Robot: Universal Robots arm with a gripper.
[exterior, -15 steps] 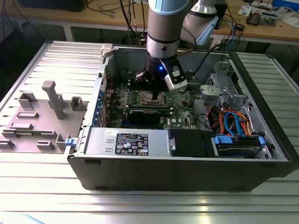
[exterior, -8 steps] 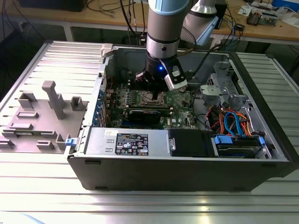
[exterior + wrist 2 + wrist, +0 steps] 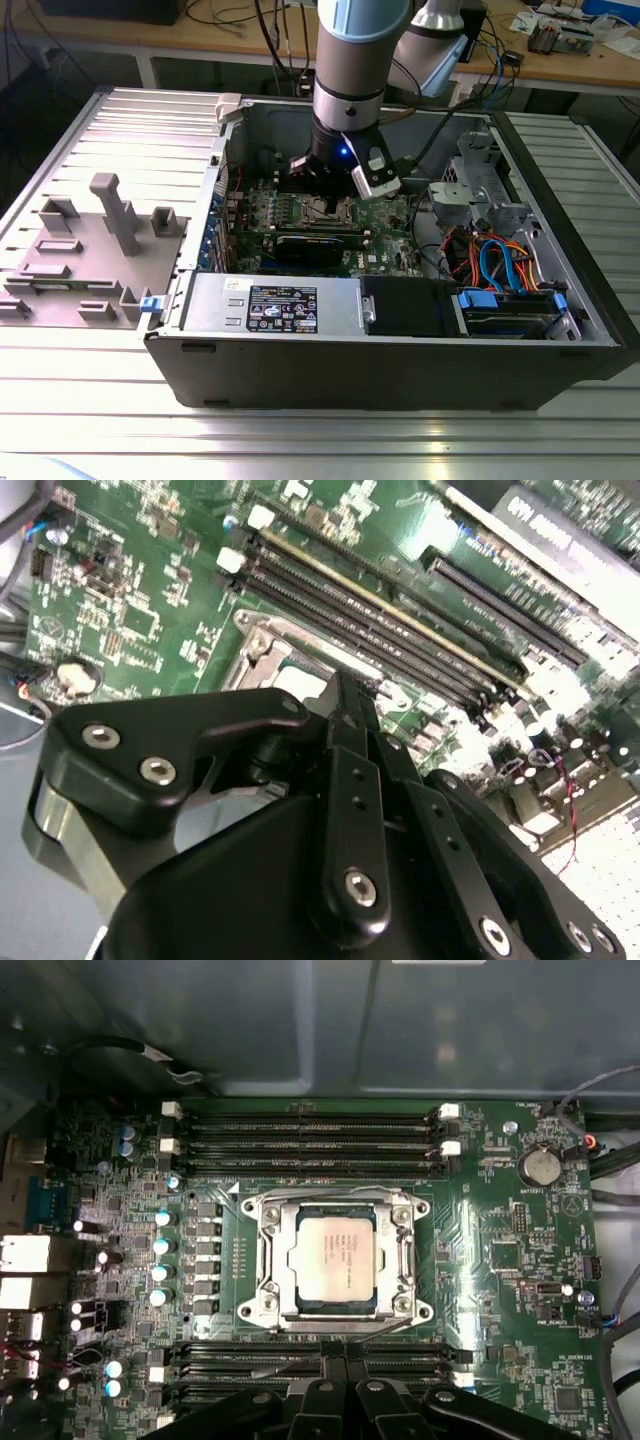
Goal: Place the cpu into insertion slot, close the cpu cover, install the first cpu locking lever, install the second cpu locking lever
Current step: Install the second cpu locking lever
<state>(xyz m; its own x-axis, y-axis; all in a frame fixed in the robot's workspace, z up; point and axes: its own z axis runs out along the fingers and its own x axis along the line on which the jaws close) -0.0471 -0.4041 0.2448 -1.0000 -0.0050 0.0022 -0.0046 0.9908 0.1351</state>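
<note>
Little print can be read. The cpu [image 3: 335, 1257], just ahead of the gripper [image 3: 335, 1352] fingertips, bears faint lines of lettering, too small to make out. The sticker [image 3: 283, 308] on the power supply, well away from the fingers, shows tiny text and symbols, also illegible.
</note>
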